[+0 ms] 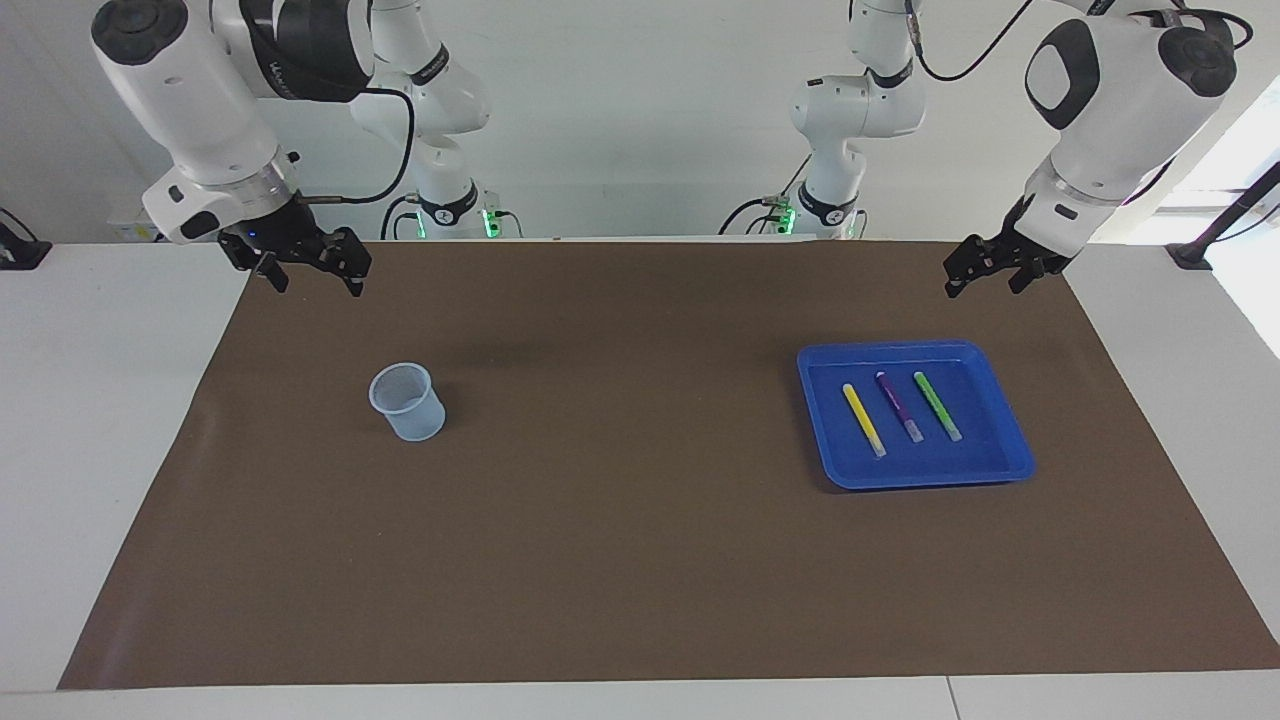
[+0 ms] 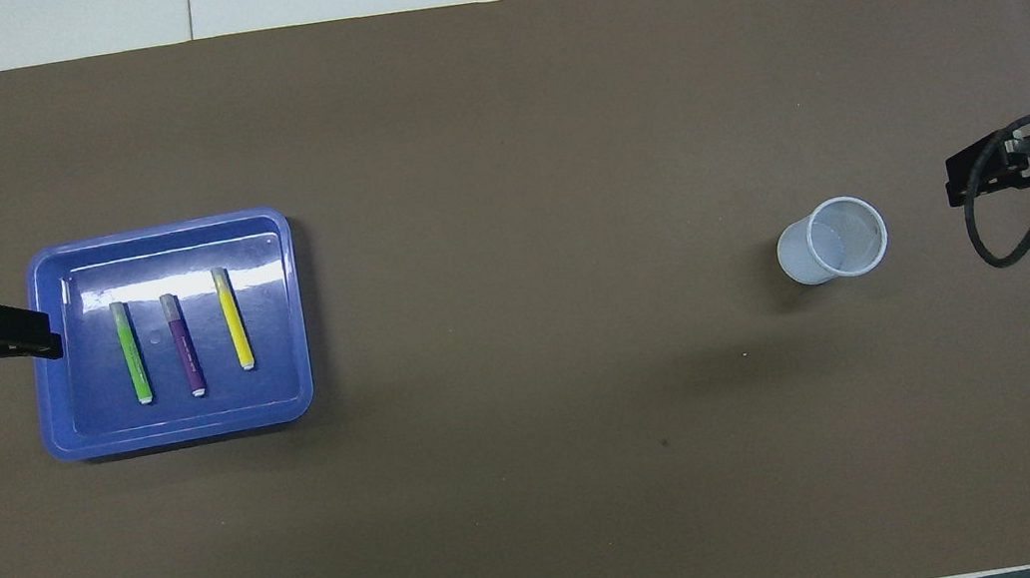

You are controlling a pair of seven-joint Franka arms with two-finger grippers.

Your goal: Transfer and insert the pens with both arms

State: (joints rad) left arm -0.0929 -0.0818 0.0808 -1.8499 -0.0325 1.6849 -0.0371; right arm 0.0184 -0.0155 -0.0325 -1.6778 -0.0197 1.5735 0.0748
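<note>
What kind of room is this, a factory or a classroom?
Probably a robotics lab: two large white robot arms flank a brown-matted table, with a blue plastic tray of marker pens laid out like a test.

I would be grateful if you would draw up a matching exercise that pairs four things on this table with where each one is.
Things:
1. yellow pen
2. green pen
3. cup
4. left pincer

Places:
A. in the tray, nearest the left arm's end of the table
B. on the brown mat, toward the right arm's end
C. in the air over the mat, nearer the robots than the tray
D. in the tray, beside the purple pen, on the cup's side

Pairs: 1-D, 2-A, 3-B, 4-C
</note>
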